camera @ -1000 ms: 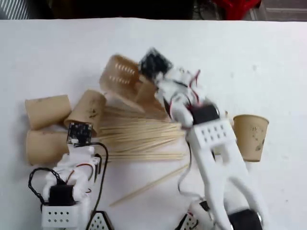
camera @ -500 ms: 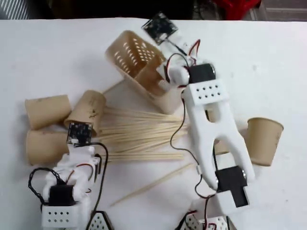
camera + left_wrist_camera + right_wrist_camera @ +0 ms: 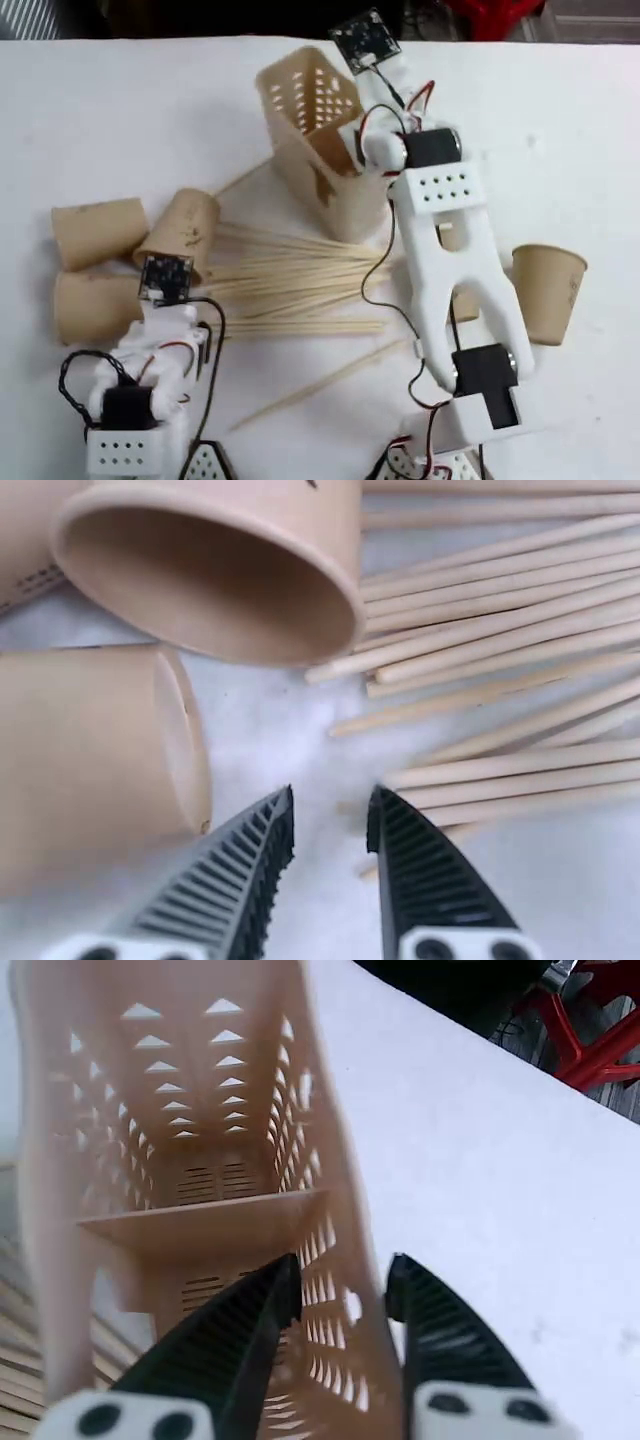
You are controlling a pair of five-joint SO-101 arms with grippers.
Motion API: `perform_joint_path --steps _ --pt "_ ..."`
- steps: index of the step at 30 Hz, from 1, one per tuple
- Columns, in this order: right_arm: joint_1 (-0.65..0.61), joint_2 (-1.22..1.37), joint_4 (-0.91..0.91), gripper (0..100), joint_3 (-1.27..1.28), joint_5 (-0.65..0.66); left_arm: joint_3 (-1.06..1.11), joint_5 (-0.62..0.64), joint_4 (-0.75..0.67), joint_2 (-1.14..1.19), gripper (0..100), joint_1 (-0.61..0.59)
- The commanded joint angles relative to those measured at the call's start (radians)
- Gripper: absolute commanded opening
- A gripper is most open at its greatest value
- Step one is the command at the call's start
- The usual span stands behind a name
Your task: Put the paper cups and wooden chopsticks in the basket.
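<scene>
The perforated beige basket (image 3: pixel 318 150) stands tilted at the table's far middle, mouth up. My right gripper (image 3: pixel 357 150) is shut on its side wall; in the right wrist view the basket (image 3: pixel 180 1160) wall sits between the jaws of that gripper (image 3: pixel 340 1280). Wooden chopsticks (image 3: pixel 290 285) lie fanned across the middle. Three paper cups lie on their sides at the left (image 3: pixel 100 232) (image 3: pixel 182 230) (image 3: pixel 92 305). A further cup (image 3: pixel 548 290) lies right of the right arm. My left gripper (image 3: pixel 330 798) is open and empty over the table, between a cup (image 3: pixel 90 750) and the chopsticks (image 3: pixel 500 630).
The left arm's base (image 3: pixel 130 420) sits at the near left edge. The right arm (image 3: pixel 450 270) stretches from the near edge across the chopstick tips. One chopstick (image 3: pixel 310 385) lies apart near the front. A red chair (image 3: pixel 590 1030) stands beyond the table.
The right arm has stretched toward the far edge and swung the basket from lying on its side to nearly upright. The cup on the right shifted slightly. The left arm has not moved.
</scene>
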Motion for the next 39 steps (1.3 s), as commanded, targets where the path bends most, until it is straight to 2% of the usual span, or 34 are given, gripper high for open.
perform_joint_path --steps 1,8,15,19,27,31,36,39 --pt "0.002 -0.022 -0.001 23.8 -0.055 -0.002 0.000 -0.005 0.005 0.002 14 -0.008" --pt "0.004 -0.093 0.005 18.7 -0.104 -0.008 0.000 -0.005 0.005 0.002 14 -0.008" --pt "0.024 -0.288 0.024 15.9 -0.091 0.000 0.000 -0.005 0.005 0.002 14 -0.008" --pt "0.143 -0.410 0.177 15.9 -0.081 0.002 0.000 -0.005 0.005 0.002 14 -0.008" --pt "0.532 -0.387 0.510 16.2 -0.058 0.002 0.000 -0.005 0.005 0.002 14 -0.008" --pt "0.653 -0.288 0.567 16.0 -0.060 -0.009 0.000 -0.005 0.005 0.002 14 -0.008" --pt "0.760 -0.142 0.553 16.3 -0.078 -0.015 0.000 -0.005 0.005 0.002 14 -0.008" --pt "0.819 -0.053 0.545 21.5 -0.124 -0.072 0.000 -0.005 0.005 0.002 14 -0.008"
